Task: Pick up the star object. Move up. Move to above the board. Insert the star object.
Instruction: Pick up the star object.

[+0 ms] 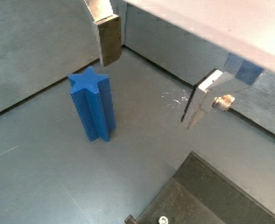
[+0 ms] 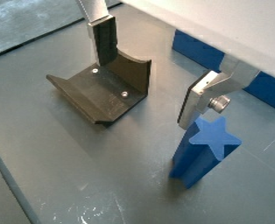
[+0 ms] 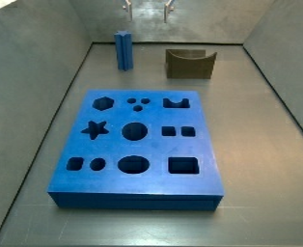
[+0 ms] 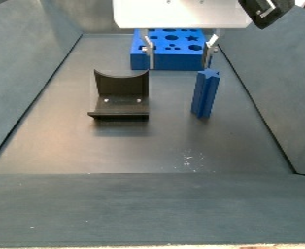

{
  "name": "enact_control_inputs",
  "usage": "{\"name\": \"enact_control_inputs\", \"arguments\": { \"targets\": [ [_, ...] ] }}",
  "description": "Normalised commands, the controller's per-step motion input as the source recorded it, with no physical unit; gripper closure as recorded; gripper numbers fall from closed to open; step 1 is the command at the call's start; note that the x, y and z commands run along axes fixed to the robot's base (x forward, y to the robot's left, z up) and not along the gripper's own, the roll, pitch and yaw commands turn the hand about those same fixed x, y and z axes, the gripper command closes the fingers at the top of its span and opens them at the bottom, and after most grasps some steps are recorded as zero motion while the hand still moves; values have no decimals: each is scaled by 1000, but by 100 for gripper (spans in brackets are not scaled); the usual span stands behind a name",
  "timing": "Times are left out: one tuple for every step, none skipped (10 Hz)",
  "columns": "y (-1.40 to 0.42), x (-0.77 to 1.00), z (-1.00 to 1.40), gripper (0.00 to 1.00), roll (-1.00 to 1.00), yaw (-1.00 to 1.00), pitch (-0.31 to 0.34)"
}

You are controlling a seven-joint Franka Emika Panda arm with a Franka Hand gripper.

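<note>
The two-finger gripper [image 1: 151, 74] hangs spread and empty, near the upright tall blue star-profiled prism [image 1: 92, 107] on the grey floor

the star object [image 3: 122, 49] stands upright on the floor near the far wall, well apart from the board [image 3: 139, 193], which lies flat in the near middle of the floor. an olive-brown notched block [image 3: 189, 64] sits beside the star object, to its right in this side view, also behind the board. the gripper [image 4: 176, 44] hangs above the floor between the block and the star object, nearer the star object, touching neither. in a wrist view one finger [image 2: 202, 98] stands just behind the star object's top.
</note>
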Motion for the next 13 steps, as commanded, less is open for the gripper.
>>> {"name": "enact_control_inputs", "arguments": {
  "targets": [
    [-149,-1000,-49,0,-11,-29,-146],
    [-149,-877,-529,0,-180,303,-80],
    [0,-331,0,0,-331,477,-154],
    [0,-54,0,0,0,0,0],
    [-80,-566,-17,0,189,-266,-17],
    [-114,-431,0,0,180,-211,0],
    [0,0,0,0,0,0,-6],
    [-149,-303,-246,0,183,-6,-109],
    [-349,-311,-657,0,389,0,-149],
    [0,0,-34,0,0,0,0],
    [114,0,-234,0,-26,83,-51],
    [54,-43,-100,0,-123,0,-89],
    [69,-43,-9,0,0,0,0]
  ]
}}
